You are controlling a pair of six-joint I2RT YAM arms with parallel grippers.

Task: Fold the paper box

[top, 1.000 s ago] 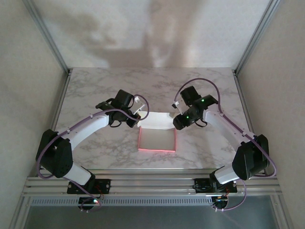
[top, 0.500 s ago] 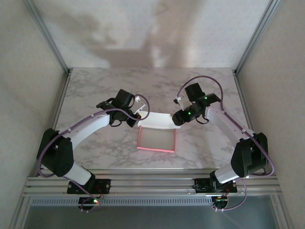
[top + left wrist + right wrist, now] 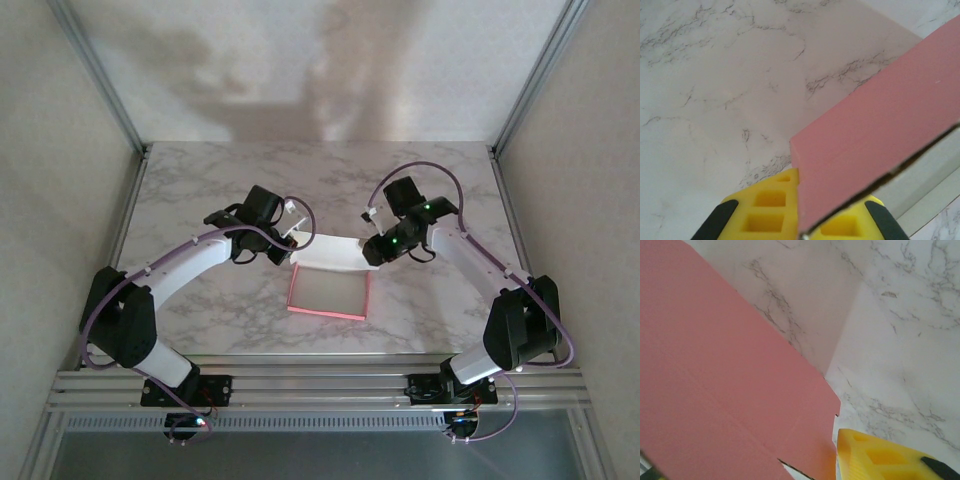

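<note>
The paper box [image 3: 329,292] lies mid-table, white inside with pink edges, its back flap [image 3: 328,254] raised. My left gripper [image 3: 297,241] holds that flap's left end. In the left wrist view its yellow pads [image 3: 767,212] are shut on the pink card [image 3: 875,135]. My right gripper [image 3: 371,247] is at the flap's right end. In the right wrist view one yellow finger [image 3: 880,455] stands just right of the pink card [image 3: 725,380]. The card covers the other finger, and the jaws stand apart, open.
The marble table [image 3: 200,190] has metal frame posts [image 3: 105,75] at both back corners and a rail [image 3: 320,385] along the near edge. Bare marble stretches behind the box and to either side of the arms.
My right arm has drawn a little toward the back and settled at the flap's right end. The box has shifted slightly. The left gripper keeps its hold in place.
</note>
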